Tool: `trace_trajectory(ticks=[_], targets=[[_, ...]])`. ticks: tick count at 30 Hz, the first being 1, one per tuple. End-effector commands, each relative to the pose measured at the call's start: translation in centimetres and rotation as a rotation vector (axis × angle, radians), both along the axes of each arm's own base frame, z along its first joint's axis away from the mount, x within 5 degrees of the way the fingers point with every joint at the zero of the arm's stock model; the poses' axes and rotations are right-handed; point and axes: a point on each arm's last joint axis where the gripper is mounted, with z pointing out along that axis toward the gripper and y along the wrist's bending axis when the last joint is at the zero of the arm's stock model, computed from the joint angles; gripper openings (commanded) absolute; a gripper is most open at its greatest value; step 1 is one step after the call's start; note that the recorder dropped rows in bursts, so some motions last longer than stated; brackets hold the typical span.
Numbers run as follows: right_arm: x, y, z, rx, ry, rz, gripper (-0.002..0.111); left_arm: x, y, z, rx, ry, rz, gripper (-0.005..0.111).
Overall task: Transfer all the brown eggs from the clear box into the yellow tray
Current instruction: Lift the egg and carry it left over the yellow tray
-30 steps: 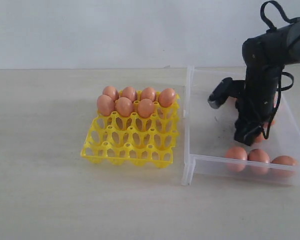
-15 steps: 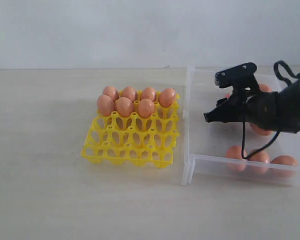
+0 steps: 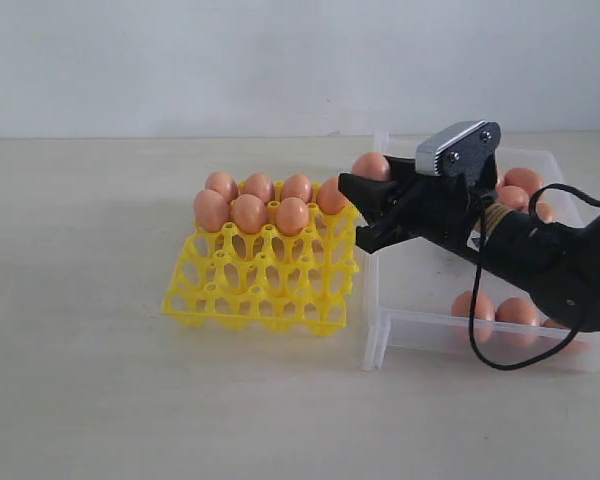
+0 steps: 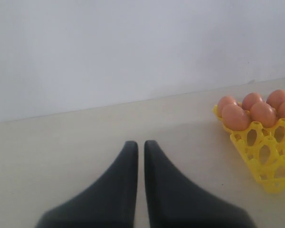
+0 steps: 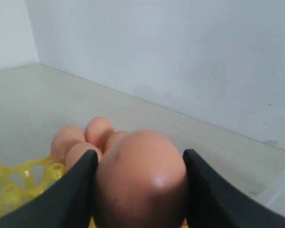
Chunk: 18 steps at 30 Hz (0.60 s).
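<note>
The right tool (image 3: 363, 203) is clamped on one brown egg (image 5: 140, 180), its two dark fingers (image 5: 78, 190) pressing the egg's rounded flanks. It hangs in the air over the 3 o'clock edge of the yellow tray (image 3: 250, 302), close above the seated egg (image 3: 332, 195) at the tray's 2 o'clock corner.

That closeness is the first hazard. A low or skewed descent could knock the corner egg out of its cup. The free cup nearest the tool seems to be the one at the 3 o'clock end of the second row. A release short of it would drop the egg on a peg or the rim. From there it could roll into the gap beside the clear box (image 3: 420, 335), which stands at 3 o'clock of the tray, or off across the tabletop (image 3: 80, 380).

The shell looks smooth, so a loose hold could let it slip, and a hard one could crack it.

A slack black cable (image 3: 477, 340) loops down from the arm over the box's 6 o'clock wall, near the eggs there (image 3: 470, 305), and could snag.

The left tool (image 4: 139, 145) sits apart from the tray, jaws nearly together, holding nothing
</note>
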Motion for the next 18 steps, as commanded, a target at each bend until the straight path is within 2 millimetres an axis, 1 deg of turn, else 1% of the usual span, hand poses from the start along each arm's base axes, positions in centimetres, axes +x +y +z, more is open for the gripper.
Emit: trace_trajectory(ticks=[1, 8, 10, 18], targets=[[0.9, 0.6, -0.8, 0.045, 0.028, 0.049, 0.000, 0.0, 0.0, -0.1, -0.007, 0.001, -0.005, 0.004], [2.3, 1.2, -3.9, 0.080, 0.124, 0.065, 0.000, 0.0, 0.0, -0.1, -0.007, 0.001, -0.005, 0.004], [2.4, 1.3, -4.2, 0.078, 0.128, 0.072, 0.000, 0.0, 0.0, -0.1, -0.007, 0.001, -0.005, 0.004], [2.5, 2.0, -3.8, 0.063, 0.109, 0.158, 0.000, 0.0, 0.0, -0.1, -0.007, 0.001, -0.005, 0.004]])
